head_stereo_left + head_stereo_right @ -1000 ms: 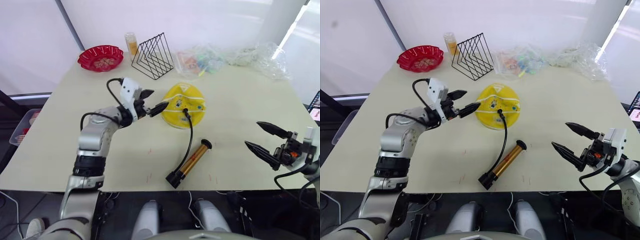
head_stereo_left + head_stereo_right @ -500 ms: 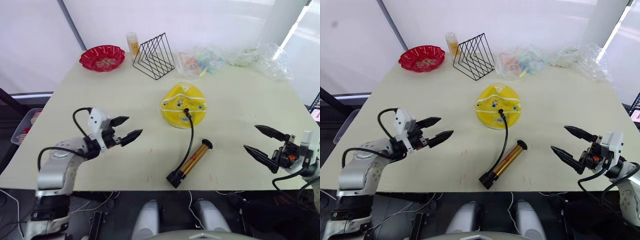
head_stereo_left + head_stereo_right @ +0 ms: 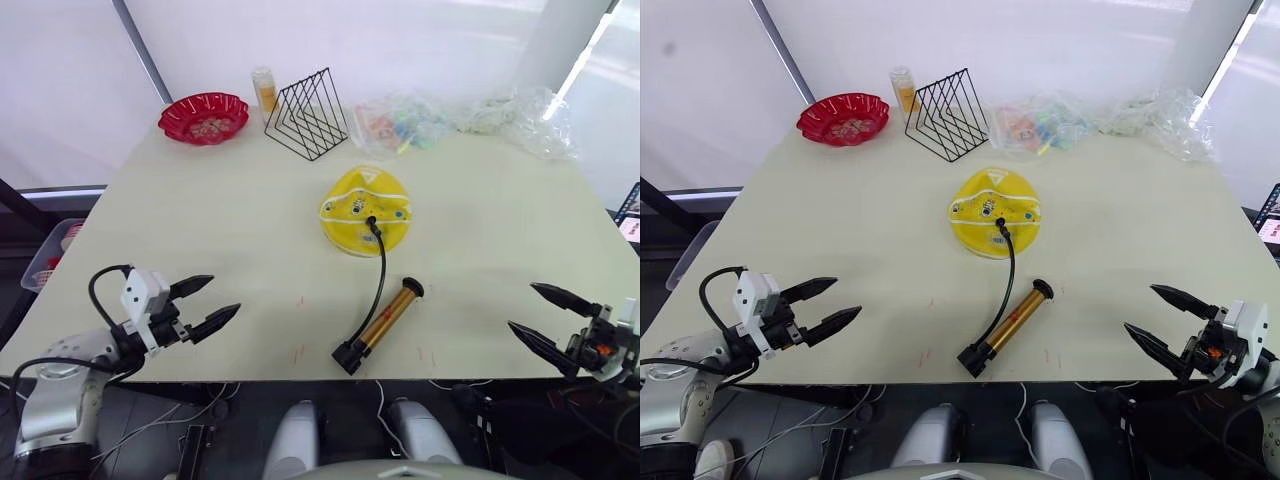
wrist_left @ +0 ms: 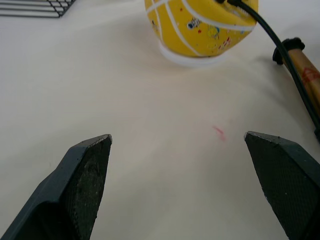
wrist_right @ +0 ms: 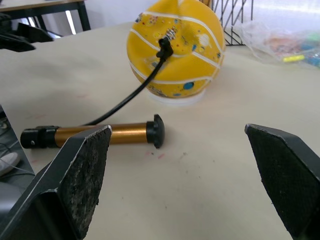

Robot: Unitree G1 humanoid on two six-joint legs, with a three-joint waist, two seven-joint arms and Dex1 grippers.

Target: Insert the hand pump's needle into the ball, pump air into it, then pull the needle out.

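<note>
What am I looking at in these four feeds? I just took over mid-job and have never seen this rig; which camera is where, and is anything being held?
It is a humanoid robot with two arms. The two wide views come from its head, looking down on a table. The other two come from cameras on its wrists, looking out between each gripper's black fingers.

The left gripper and right gripper are both open and hold nothing, near the table's near edge.

On the table: the yellow ball on a white ring, the needle plugged into it, and the hose running to the hand pump lying flat. At the far side are a red bowl, a wire rack, a small bottle and plastic bags.
</note>
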